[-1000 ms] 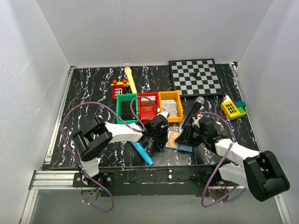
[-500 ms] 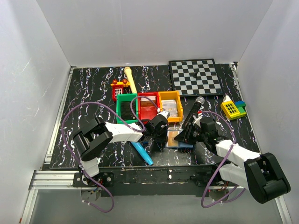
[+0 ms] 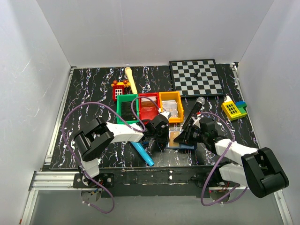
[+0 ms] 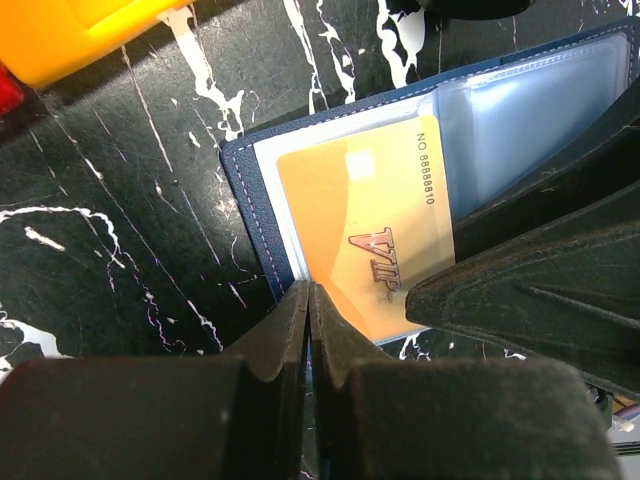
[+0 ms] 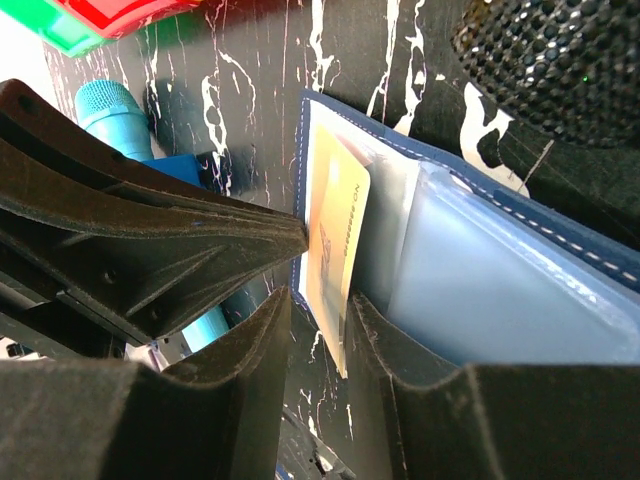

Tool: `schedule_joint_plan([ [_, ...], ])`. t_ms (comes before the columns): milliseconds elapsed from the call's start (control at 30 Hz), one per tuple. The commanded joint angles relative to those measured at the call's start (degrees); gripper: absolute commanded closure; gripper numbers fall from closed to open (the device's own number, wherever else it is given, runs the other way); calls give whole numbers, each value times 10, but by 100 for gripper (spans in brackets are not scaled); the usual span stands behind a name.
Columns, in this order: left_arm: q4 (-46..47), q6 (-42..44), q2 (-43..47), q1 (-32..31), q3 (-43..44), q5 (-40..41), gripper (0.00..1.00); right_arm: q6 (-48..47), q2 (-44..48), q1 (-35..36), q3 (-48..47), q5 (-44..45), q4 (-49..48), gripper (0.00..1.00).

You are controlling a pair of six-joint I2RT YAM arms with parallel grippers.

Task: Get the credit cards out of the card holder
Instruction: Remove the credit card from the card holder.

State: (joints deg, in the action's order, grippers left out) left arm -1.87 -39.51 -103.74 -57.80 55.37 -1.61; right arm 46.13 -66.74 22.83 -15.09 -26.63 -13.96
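- The left gripper (image 4: 308,290) has its two fingers pressed flat together with nothing showing between them. Their tips rest right at the near edge of the card holder (image 5: 520,300), as though pinning it down.
- The holder lies open on the table (image 3: 93,93), just in front of the yellow bin (image 3: 169,107) and between the two grippers. Its pale lining and clear pockets face up.
- One gold card (image 4: 365,230), marked VIP, sits at the holder's left end. From the right wrist it looks tipped up on edge, partly lifted out of its pocket but not free of the holder.
- The right gripper (image 5: 322,310) reaches in from the right with its fingers a narrow slot apart and the card's lower edge between them. The card seems to touch the right-hand finger, with a sliver of gap on the other side, so I can't tell if it is truly clamped.
- Progress, as I judge it:
  - No card lies on the table outside the holder, so nothing is fully out.
  - The first card is mid-extraction at best.
  - The clear pockets further right look empty, though the glare makes that uncertain, so other cards may remain.
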Motion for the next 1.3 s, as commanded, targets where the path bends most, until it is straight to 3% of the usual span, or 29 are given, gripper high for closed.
schedule_joint_plan([
  [0,-21,11,-35,-5,-10,-16,100,0,-8,2,-9,-38,-33,64],
  [667,-30,-1,-34,-1,-19,-3,100,-24,60,-2,-26,-12,53,65],
  [1267,12,25,-41,-6,-11,-71,100,18,61,-3,-33,-39,12,64],
])
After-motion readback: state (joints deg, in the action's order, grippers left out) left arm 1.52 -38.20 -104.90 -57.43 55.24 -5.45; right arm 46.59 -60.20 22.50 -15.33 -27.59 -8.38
